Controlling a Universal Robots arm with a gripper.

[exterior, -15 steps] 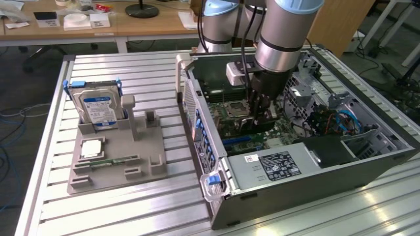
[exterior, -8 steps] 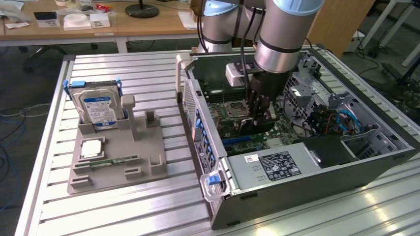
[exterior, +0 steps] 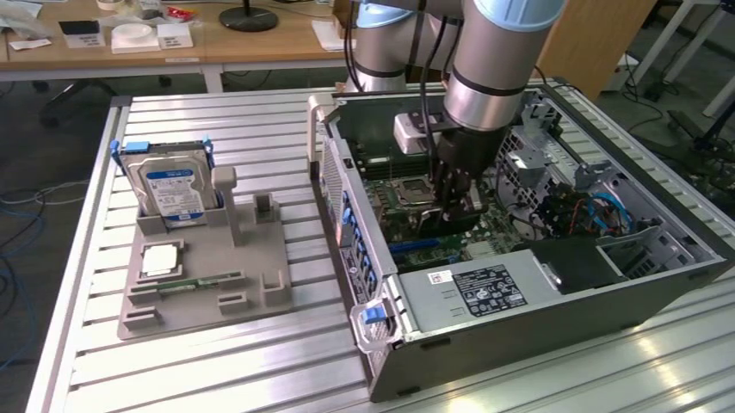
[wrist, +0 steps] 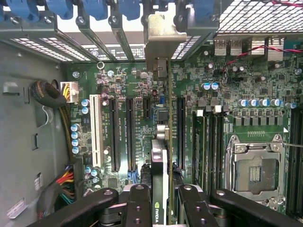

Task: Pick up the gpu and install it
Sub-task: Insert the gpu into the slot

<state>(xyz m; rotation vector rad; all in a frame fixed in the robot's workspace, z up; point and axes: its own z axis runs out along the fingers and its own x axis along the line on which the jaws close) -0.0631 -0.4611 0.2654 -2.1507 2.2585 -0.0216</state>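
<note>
My gripper [exterior: 452, 213] reaches down into the open computer case [exterior: 344, 198] and is shut on the gpu [exterior: 450, 225], a dark card held on edge just above the motherboard [exterior: 397, 215]. In the wrist view the gpu [wrist: 161, 156] runs edge-on between my two black fingers [wrist: 137, 203], with my gripper [wrist: 163, 201] clamped on its cooler side. Its silver bracket [wrist: 161, 33] sits at the case's rear slot openings. The card's lower edge lies between the long black expansion slots [wrist: 130, 132]; whether it is seated I cannot tell.
A grey holder [exterior: 201, 292] on the slatted table carries a blue-labelled hard drive [exterior: 172, 185], a processor [exterior: 161, 258] and a RAM stick [exterior: 201, 281]. Inside the case are the power supply [exterior: 483, 288], the processor socket [wrist: 255, 170], a white slot [wrist: 96, 127] and cable bundles [wrist: 61, 184].
</note>
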